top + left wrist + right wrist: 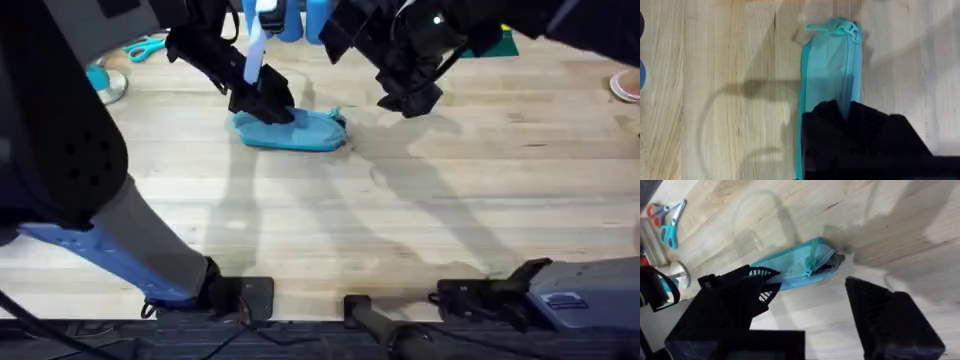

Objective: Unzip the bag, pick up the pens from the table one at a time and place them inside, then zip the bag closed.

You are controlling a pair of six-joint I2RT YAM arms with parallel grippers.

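The left gripper is clamped down on one end of the light blue pencil pouch, which stretches away from it flat on the bench. The right gripper hangs with fingers spread wide just beyond the pouch's far end, apart from it.

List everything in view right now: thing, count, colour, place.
bag: 1, light blue, on the table, upper middle of the overhead view
table: 1, light wood
scissors: 2 pairs, one teal-handled, one orange-handled, far left of the table
blue cups: count unclear, far edge
left gripper: black, shut on the bag's left end
right gripper: black, open, hanging right of the bag, apart from it
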